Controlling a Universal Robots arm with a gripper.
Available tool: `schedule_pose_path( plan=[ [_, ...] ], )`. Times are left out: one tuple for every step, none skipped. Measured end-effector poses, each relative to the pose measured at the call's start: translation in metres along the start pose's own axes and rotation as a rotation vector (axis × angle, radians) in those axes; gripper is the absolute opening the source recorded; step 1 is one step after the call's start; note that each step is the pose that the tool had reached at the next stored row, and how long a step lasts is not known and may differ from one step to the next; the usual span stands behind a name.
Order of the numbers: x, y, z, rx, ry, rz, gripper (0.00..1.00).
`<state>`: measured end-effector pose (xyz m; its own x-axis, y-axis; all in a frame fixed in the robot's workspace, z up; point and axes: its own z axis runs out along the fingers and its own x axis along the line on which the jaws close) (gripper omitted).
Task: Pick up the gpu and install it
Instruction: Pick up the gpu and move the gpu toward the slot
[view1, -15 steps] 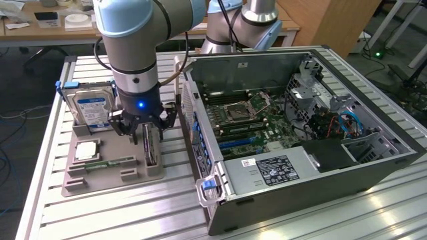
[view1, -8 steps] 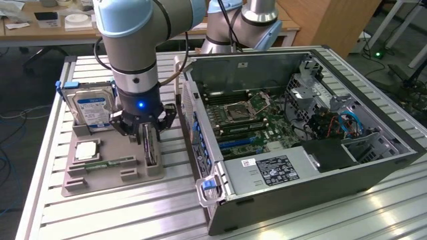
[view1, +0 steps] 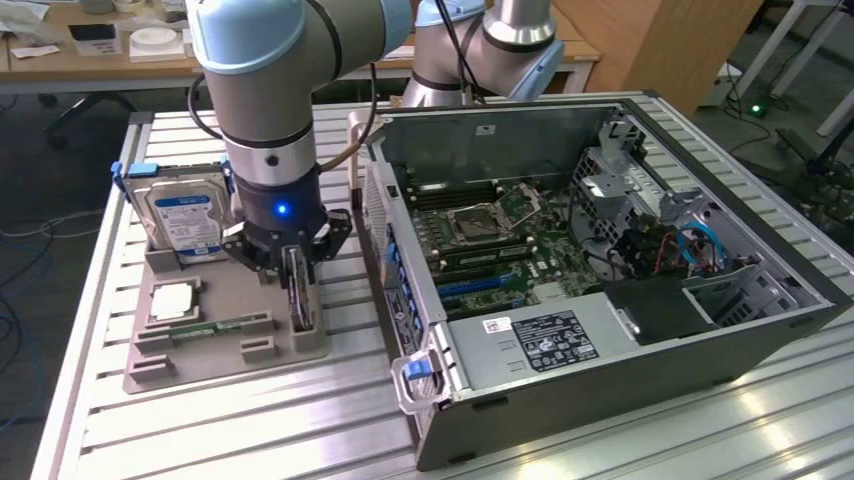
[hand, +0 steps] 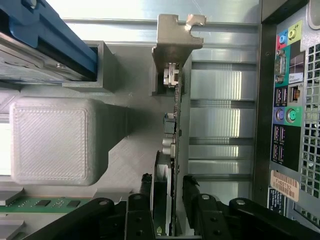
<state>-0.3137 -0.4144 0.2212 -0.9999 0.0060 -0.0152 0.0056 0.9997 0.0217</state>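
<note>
exterior view. arm (view1: 267, 90): i see it standing near vertical over the grey parts tray (view1: 227, 362), wrist pointing straight down, at the exterior view's left of the open computer case (view1: 601, 370).
gripper (view1: 295, 284): low over the tray, jaws part open around the top edge of the gpu (view1: 304, 312).
gpu: on edge in its tray slot, along the tray side nearest the case, outside the case.
hard drive (view1: 184, 220): upright at the tray's far end, just beside the gripper.
memory stick (view1: 214, 328): lying in the tray near the gpu.
motherboard (view1: 521, 240): bare inside the case.
table (view1: 267, 430): slatted aluminium, carrying tray and case.

wrist view. gripper (hand: 167, 200): i read the jaws as part open, wider than the card, one of the fingers (hand: 192, 200) on each side.
gpu (hand: 175, 125): edge-on, its silver bracket (hand: 172, 40) at the end away from the gripper.
case rear ports (hand: 285, 100): beside the card, across a strip of table.
</note>
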Motion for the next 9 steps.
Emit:
schedule_pose_path(
  plan=[
    [0.0, 0.0, -0.0001, 0.0002, 0.0002, 0.0, 0.38],
    [0.0, 0.0, -0.0002, 0.0002, 0.0002, 0.0, 0.37],
    [0.0, 0.0, -0.0001, 0.0002, 0.0002, 0.0, 0.37],
    [0.0, 0.0, -0.0001, 0.0002, 0.0002, 0.0, 0.37],
    [0.0, 0.0, -0.0001, 0.0002, 0.0002, 0.0, 0.3],
    [0.0, 0.0, -0.0001, 0.0002, 0.0003, 0.0, 0.3],
    [0.0, 0.0, -0.0002, 0.0001, 0.0002, 0.0, 0.3],
    [0.0, 0.0, -0.0002, -0.0002, 0.0002, 0.0, 0.3],
    [0.0, 0.0, -0.0002, -0.0002, 0.0002, 0.0, 0.3]
  ],
)
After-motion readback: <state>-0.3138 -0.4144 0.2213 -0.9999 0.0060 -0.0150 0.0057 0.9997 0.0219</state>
